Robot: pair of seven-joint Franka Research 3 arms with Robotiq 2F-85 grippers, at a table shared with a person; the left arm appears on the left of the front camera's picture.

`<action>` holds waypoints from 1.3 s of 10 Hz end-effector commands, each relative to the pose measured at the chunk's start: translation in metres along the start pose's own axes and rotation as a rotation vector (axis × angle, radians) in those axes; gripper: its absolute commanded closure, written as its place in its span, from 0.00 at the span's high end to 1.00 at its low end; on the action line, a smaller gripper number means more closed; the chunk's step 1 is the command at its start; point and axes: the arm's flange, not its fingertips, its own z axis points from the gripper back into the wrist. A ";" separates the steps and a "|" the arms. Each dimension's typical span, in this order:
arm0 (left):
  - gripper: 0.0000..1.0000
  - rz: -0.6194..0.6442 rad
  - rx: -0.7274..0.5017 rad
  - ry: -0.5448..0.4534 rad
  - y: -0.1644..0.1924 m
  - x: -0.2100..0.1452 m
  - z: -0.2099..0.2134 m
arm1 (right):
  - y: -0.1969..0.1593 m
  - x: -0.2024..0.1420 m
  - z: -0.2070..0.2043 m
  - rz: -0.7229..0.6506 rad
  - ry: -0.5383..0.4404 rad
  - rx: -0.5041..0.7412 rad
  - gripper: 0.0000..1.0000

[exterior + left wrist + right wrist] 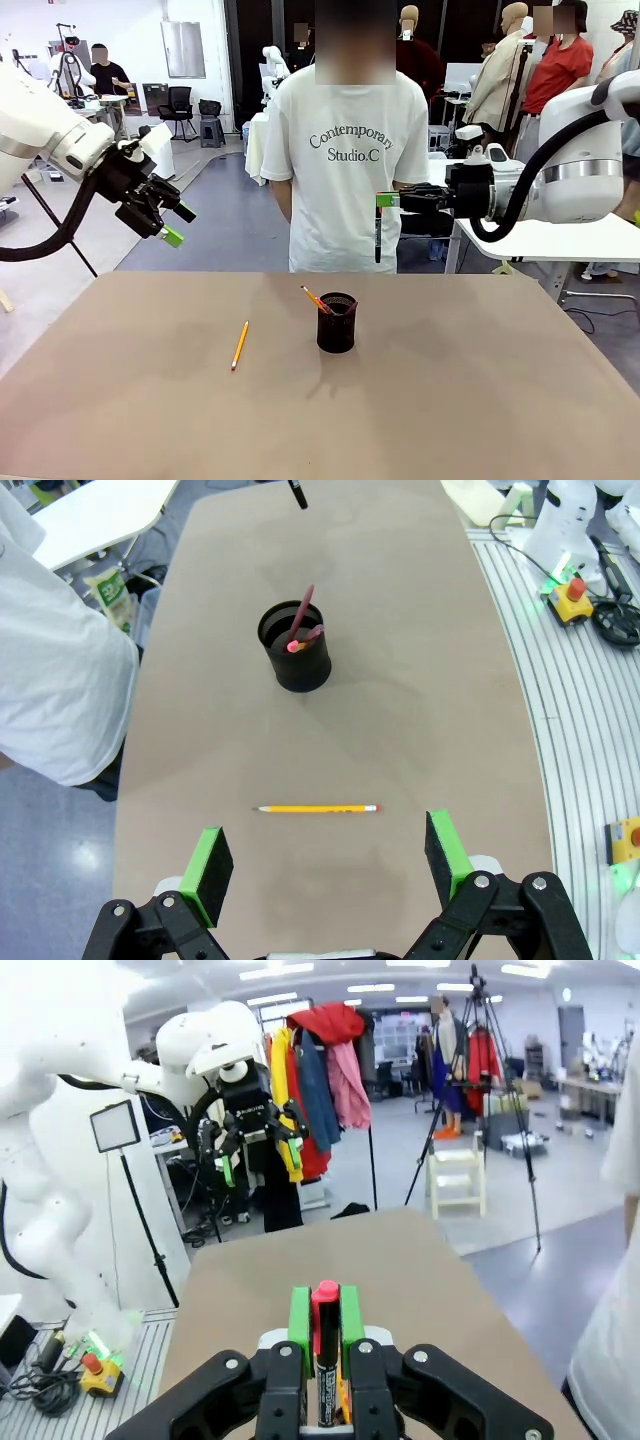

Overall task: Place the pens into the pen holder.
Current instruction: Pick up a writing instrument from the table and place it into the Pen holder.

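The black mesh pen holder stands mid-table with an orange pencil leaning out of it. From the left wrist, the pen holder shows a dark red pen inside. One yellow pencil lies flat to the holder's left, just ahead of my open left gripper as the pencil. That left gripper hovers high at the left. My right gripper is shut on a black marker that hangs upright, high above the table's far edge. The right gripper pinches the red-ended marker.
A person in a white T-shirt stands at the far edge, right behind the held marker. The brown table has wide bare room around the holder. A white side table sits under the right arm.
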 end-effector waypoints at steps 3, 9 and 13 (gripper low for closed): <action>1.00 0.012 0.004 0.003 0.000 0.003 0.001 | -0.002 -0.004 0.003 -0.009 -0.052 0.001 0.00; 1.00 0.012 0.004 0.003 0.000 0.003 0.001 | -0.002 -0.003 0.000 0.022 -0.017 -0.003 0.00; 1.00 0.012 0.004 0.003 0.000 0.003 0.001 | 0.001 -0.018 -0.004 0.073 -0.010 0.129 0.00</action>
